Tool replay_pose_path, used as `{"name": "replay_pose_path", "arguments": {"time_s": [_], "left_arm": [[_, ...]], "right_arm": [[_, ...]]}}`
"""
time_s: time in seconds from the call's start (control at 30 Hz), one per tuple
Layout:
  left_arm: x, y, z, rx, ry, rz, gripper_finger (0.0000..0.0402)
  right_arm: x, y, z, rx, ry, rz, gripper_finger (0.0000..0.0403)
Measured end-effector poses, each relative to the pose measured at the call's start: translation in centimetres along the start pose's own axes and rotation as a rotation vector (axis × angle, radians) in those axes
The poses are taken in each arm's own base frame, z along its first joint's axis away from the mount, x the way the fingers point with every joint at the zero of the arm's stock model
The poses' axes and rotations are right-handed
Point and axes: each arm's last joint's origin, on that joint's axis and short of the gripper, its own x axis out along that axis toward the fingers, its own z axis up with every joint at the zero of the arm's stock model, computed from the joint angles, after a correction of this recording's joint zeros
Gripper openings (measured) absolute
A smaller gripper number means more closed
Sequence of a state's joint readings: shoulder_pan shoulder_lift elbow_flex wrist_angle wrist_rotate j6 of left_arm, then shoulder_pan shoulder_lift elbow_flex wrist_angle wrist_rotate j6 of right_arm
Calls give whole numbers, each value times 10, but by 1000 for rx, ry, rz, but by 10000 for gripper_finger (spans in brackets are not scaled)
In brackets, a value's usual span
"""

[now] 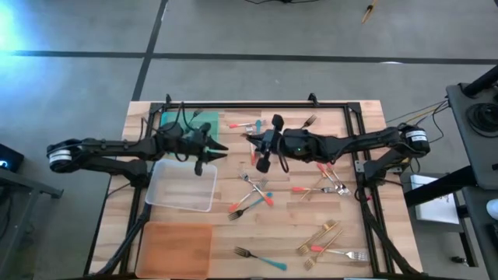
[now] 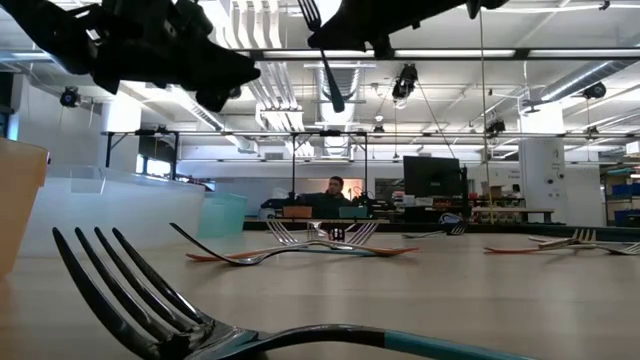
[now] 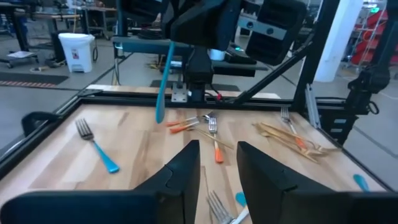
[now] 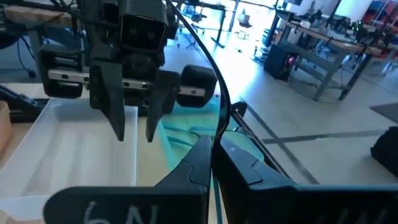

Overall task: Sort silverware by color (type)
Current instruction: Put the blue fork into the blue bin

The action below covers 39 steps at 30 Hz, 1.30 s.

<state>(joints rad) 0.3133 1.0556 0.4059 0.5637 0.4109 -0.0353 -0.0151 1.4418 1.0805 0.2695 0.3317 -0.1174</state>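
Observation:
My right gripper (image 1: 261, 155) is over the middle of the table, shut on a teal-handled fork (image 3: 163, 81). The fork stands upright in the air. Its tines (image 2: 309, 10) point up and its handle (image 2: 335, 95) hangs down. My left gripper (image 1: 208, 154) faces it over the far right corner of the clear tray (image 1: 183, 187). That gripper is open (image 3: 217, 158) with nothing between its fingers. Several other forks with teal, coral and gold handles lie flat on the wood (image 1: 250, 194) (image 1: 325, 187) (image 1: 327, 241). My right gripper pinches the fork between its two fingers, around the upper end of the teal handle (image 3: 170, 48). The fingers come level from the table's right and lie across the fork. The fork is lifted clear of the table, nearly upright, handle downward.
A green tray (image 1: 175, 120) sits at the far left, and an orange tray (image 1: 175, 249) at the near left. A teal-handled fork (image 2: 150, 300) lies near the table's front edge. A black frame (image 1: 354, 140) borders the table.

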Motion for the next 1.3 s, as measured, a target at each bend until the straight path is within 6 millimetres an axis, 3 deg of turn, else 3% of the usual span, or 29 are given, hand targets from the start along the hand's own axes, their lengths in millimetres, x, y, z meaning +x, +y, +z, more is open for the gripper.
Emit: {"name": "replay_pose_path", "arguments": {"time_s": [0.23, 0.53, 1.3], "left_arm": [[14, 2, -3, -12, 9, -17, 131], [45, 15, 9, -25, -15, -8, 164], [50, 19, 24, 17, -72, 68, 165]], "right_arm": [[0, 0, 2, 27, -21, 0, 9], [14, 7, -2, 25, -94, 16, 9], [13, 7, 8, 47, -195, 78, 9]]}}
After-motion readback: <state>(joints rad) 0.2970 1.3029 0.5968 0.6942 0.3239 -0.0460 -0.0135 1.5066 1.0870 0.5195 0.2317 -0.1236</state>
